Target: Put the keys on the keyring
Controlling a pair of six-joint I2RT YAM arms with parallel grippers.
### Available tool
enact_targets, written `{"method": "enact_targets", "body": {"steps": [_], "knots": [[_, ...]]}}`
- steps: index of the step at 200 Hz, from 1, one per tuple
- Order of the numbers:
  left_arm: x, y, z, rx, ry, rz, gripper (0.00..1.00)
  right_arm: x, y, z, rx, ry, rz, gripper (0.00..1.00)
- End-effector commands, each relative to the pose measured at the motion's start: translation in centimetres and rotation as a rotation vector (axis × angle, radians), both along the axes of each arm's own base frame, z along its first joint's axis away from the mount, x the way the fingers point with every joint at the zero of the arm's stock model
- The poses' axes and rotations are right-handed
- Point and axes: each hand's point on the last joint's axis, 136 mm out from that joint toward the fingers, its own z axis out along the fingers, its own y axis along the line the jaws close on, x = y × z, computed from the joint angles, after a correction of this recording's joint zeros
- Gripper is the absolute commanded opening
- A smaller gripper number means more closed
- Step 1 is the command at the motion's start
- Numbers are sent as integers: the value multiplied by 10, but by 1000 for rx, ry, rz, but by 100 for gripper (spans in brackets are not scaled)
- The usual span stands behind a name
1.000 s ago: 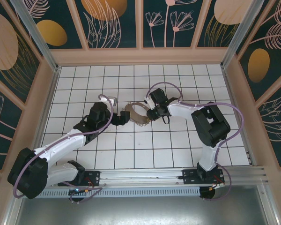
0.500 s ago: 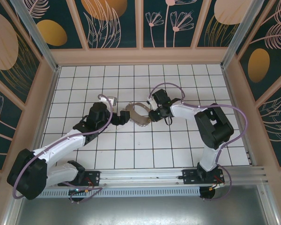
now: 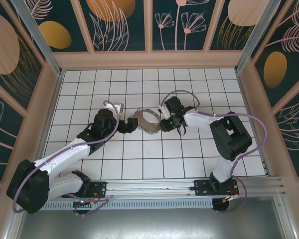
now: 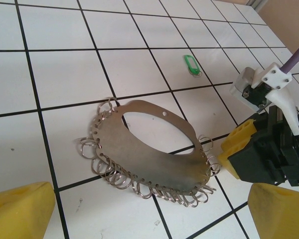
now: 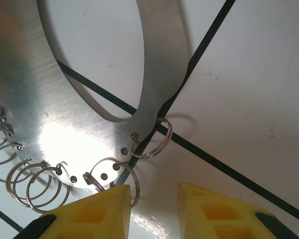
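Keyring (image 4: 154,168) lies on white-tiled desk (image 4: 65,74) between wide-open, empty left hand (image 4: 149,214) and narrowly parted, empty right hand (image 5: 154,199); green key (image 4: 191,64) apart, floral panels (image 3: 119,25) around.

In the rt wrist view the keyring (image 5: 79,99) runs off the top & left edges, and the right gripper (image 5: 154,193) is cut off at the bottom. In the left wrist view, the left gripper (image 4: 149,201) is cut off at the bottom too.

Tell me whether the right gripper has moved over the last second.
Yes. Against the black-lined white tile grid, the right gripper has shifted slightly right and toward the arm bases.
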Motion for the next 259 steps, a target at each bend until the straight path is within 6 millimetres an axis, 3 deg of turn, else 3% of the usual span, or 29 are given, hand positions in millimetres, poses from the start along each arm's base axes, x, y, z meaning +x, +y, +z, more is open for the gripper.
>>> {"method": "enact_targets", "body": {"steps": [1, 52, 102, 106, 162, 259], "knots": [[-3, 0, 3, 0, -13, -9, 99, 3, 2, 14, 38, -14, -16, 30], [-3, 2, 3, 1, -15, -1, 99, 13, 21, 49, 202, -35, -27, 33], [-4, 3, 2, 9, -20, 0, 99, 13, 23, 30, 198, 12, -36, 32], [-4, 4, 2, 10, -20, 0, 99, 20, 14, 29, 195, 10, -64, 32], [-3, 4, 5, 12, -31, 1, 99, 28, 4, 12, 145, 20, -102, 31], [-3, 4, 6, 16, -34, 1, 99, 32, 14, 15, 194, 25, -88, 31]]}}
